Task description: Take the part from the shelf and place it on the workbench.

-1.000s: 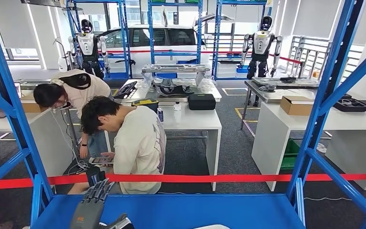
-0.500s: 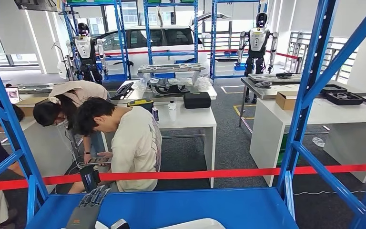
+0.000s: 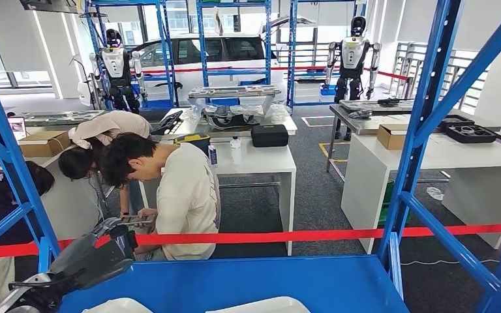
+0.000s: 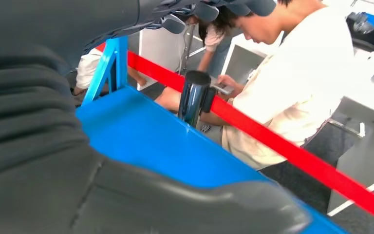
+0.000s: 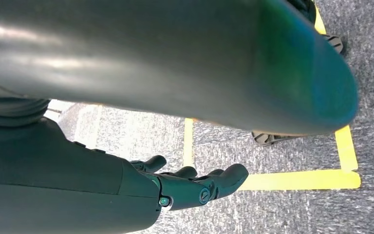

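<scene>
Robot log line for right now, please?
left hand: empty, at blue shelf | right hand: empty, over floor | white part: on shelf, not yet held

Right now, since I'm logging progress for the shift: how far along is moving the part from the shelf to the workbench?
Done: nothing yet. The white parts still lie on the blue shelf.
In hand: the left hand hovers at the shelf's left end, with nothing seen in its fingers. The right hand hangs open and empty.
Left: gripping a part, lifting it out, carrying it over and setting it down.
</scene>
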Motion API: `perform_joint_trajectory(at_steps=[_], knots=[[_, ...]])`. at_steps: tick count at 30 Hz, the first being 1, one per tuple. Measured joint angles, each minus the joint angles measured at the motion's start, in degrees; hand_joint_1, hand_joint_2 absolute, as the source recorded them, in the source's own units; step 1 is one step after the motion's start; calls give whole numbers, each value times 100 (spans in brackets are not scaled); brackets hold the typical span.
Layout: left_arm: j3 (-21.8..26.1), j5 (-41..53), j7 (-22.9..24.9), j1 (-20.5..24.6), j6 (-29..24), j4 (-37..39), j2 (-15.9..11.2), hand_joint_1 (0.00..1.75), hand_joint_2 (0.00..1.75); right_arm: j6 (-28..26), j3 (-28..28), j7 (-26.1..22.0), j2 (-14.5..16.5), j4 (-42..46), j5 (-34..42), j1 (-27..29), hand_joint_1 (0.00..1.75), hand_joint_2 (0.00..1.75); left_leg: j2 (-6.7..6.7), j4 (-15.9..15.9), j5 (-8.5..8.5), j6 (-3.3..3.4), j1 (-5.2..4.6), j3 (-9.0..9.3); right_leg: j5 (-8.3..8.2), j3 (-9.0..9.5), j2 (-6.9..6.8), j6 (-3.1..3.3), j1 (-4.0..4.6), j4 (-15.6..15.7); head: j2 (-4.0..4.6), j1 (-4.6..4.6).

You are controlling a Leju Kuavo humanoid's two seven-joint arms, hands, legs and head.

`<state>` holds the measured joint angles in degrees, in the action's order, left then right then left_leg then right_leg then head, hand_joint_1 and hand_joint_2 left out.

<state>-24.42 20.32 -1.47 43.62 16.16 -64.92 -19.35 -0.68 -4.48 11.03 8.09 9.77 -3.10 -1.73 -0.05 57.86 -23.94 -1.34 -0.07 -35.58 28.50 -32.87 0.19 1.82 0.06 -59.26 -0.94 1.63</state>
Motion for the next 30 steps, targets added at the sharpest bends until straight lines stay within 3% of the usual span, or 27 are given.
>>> perform_joint_trajectory(at_steps=[10, 26, 30], knots=[[-40, -572, 22, -47, -32, -223, -260, 0, 175, 0, 0, 12, 0, 0, 0, -1, 0, 0, -3, 9, -2, 1, -12, -3, -7, 3, -1, -12, -15, 3, 0, 0], [-769, -535, 107, -1617, -458, -1316, -299, 0, 175, 0, 4, 34, -8, 0, -258, -11, 0, 0, 2, 12, -13, 13, -25, -9, -3, -3, 1, -19, -25, 5, 0, 1], [-961, -623, -41, -1754, -483, -1407, -337, 0, 175, 0, 6, 98, -15, 0, -263, -18, 0, 0, -4, 12, -13, 15, -25, -10, -1, -1, -4, -22, -25, 6, 0, 1]])
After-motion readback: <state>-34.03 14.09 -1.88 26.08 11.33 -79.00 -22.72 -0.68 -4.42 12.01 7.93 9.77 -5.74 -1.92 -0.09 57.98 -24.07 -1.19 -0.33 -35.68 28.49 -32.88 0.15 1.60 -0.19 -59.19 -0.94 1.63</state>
